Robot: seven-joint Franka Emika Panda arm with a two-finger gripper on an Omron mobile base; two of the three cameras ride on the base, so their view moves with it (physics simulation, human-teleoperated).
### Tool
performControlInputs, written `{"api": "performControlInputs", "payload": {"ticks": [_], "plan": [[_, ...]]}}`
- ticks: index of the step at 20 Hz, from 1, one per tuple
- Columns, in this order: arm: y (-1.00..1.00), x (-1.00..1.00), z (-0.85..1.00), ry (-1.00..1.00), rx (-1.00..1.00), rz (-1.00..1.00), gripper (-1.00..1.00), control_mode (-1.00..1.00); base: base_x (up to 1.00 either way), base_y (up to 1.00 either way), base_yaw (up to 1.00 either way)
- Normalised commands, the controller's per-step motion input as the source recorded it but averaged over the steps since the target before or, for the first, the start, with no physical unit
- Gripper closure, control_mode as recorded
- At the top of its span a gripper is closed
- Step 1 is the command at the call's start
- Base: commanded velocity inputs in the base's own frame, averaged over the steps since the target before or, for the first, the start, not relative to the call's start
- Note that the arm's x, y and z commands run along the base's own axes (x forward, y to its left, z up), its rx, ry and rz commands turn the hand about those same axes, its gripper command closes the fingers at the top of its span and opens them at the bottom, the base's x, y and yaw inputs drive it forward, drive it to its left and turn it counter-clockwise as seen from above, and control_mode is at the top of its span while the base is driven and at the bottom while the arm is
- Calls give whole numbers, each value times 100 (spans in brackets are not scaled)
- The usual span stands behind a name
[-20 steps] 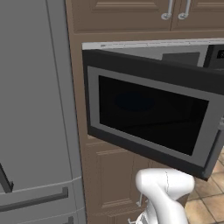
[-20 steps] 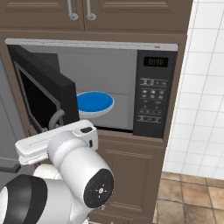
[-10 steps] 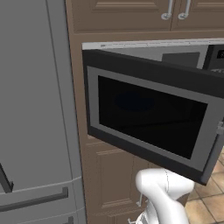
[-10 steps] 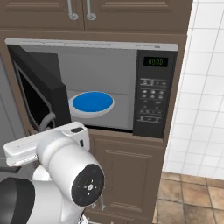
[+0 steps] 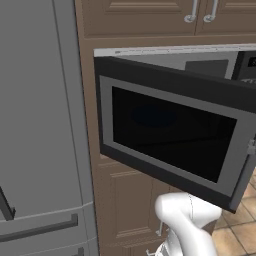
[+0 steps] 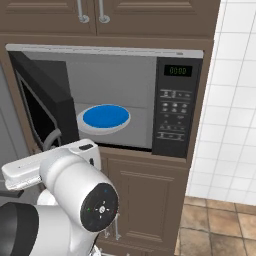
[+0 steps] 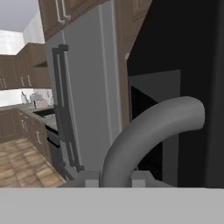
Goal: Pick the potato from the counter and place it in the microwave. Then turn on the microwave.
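The microwave [image 6: 107, 97] fills the centre of the right base frame; its door [image 5: 170, 135] stands half open, slanting across the left base frame. In the hand frame, the grey curved door handle [image 7: 153, 131] rises from bottom centre, and the jaws look clenched on it, though the tips are hard to see. Inside is a blue plate [image 6: 105, 117]; I can't make out a potato on it. Risk: the handle slips out, or the arm's elbow [image 6: 75, 185] blocks the swinging door.
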Motion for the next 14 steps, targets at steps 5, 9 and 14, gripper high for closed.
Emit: {"api": "performControlInputs", "payload": {"ticks": [5, 9, 14], "plan": [[0, 0, 0, 0, 0, 0, 100, -100, 0, 0, 0], [0, 0, 0, 0, 0, 0, -100, -100, 0, 0, 0], [0, 0, 0, 0, 0, 0, -100, -100, 0, 0, 0]]}}
